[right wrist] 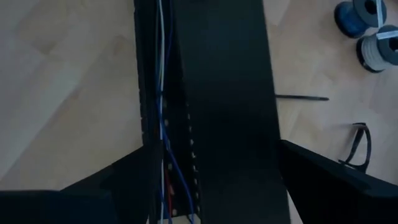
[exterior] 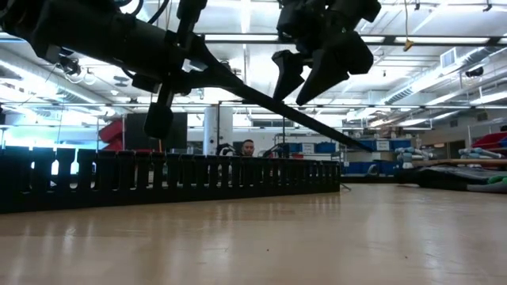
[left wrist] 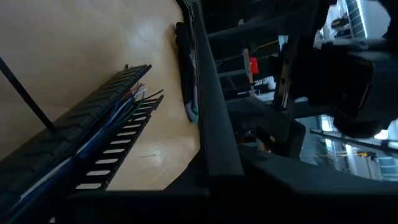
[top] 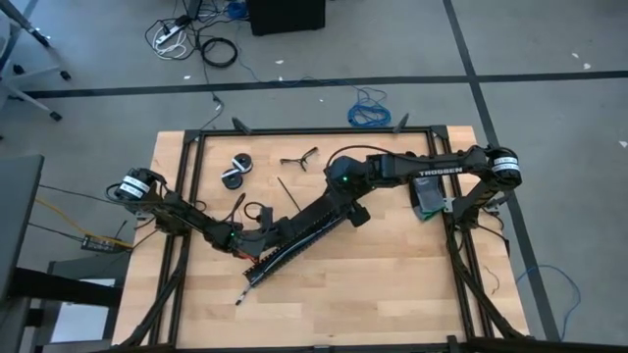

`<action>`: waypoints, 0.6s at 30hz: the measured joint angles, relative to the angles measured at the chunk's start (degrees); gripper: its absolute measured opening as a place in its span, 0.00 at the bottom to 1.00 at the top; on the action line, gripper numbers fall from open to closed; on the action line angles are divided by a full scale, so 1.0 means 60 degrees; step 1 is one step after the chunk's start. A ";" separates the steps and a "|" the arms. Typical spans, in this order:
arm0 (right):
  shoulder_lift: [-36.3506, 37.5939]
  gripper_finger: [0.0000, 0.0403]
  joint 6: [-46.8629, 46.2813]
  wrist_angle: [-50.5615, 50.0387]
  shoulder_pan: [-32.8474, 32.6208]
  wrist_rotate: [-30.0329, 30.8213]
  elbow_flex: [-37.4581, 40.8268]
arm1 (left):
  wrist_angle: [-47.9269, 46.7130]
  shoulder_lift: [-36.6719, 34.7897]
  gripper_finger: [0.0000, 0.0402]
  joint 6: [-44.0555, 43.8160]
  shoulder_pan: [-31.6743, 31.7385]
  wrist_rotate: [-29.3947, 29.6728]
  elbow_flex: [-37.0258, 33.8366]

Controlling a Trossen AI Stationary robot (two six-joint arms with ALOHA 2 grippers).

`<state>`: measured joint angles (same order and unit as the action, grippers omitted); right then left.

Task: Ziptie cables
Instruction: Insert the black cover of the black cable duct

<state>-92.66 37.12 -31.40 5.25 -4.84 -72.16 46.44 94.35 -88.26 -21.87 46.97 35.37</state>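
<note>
Wooden desk (top: 392, 275): left claw (top: 257, 231) clenched by the slotted black duct (top: 294, 245), right claw (exterior: 305, 75) released above it; lower right squarely over the wires (right wrist: 163, 130).

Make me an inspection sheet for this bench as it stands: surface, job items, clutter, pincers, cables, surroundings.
Surface: wooden table inside a black frame.
Job's things: cables lie inside a long slotted black duct set diagonally. One ziptie lies loose on the wood.
Clutter: two spools, a black hand tool, a teal object near the right edge.
Pincers: left pincer shut, beside the duct; whether it holds anything cannot be told. Right pincer open, raised over the duct with one finger on each side.
Cables: blue coiled cable on the floor behind the table.
Surroundings: workshop hall, with a person far behind the table.
</note>
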 joint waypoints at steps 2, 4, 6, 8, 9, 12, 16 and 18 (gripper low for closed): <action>0.0000 0.76 -0.0004 -0.0053 0.0083 -0.0025 0.0000 | 0.0000 0.0000 0.00 0.0102 0.0000 -0.0161 0.0000; -0.0089 0.76 -0.0004 -0.0146 0.0192 -0.0025 0.0000 | 0.0113 0.0000 0.00 0.0125 -0.0019 -0.0291 -0.0002; -0.0185 0.76 -0.0018 -0.0213 0.0336 -0.0044 0.0012 | 0.0338 0.0000 0.00 0.0247 -0.0044 -0.0392 -0.0003; -0.0257 0.76 -0.0020 -0.0191 0.0460 -0.0098 0.0009 | 0.0412 0.0000 0.00 0.0293 -0.0082 -0.0378 -0.0001; -0.0290 0.76 -0.0031 -0.0184 0.0516 -0.0103 0.0007 | 0.0408 0.0000 0.00 0.0311 -0.0108 -0.0325 -0.0001; -0.0434 0.76 -0.0048 -0.0331 0.0619 -0.0157 0.0007 | 0.0416 0.0000 0.00 0.0407 -0.0117 -0.0321 -0.0003; -0.0535 0.76 -0.0080 -0.0393 0.0653 -0.0149 0.0011 | 0.0196 -0.0004 0.00 0.0084 -0.0117 -0.0341 -0.0003; -0.0607 0.76 -0.0080 -0.0426 0.0653 -0.0146 0.0011 | 0.0048 0.0000 0.00 -0.0173 -0.0117 -0.0377 -0.0003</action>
<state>-96.30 36.64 -33.95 9.17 -5.72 -72.10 46.72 94.35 -89.29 -22.57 44.71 35.35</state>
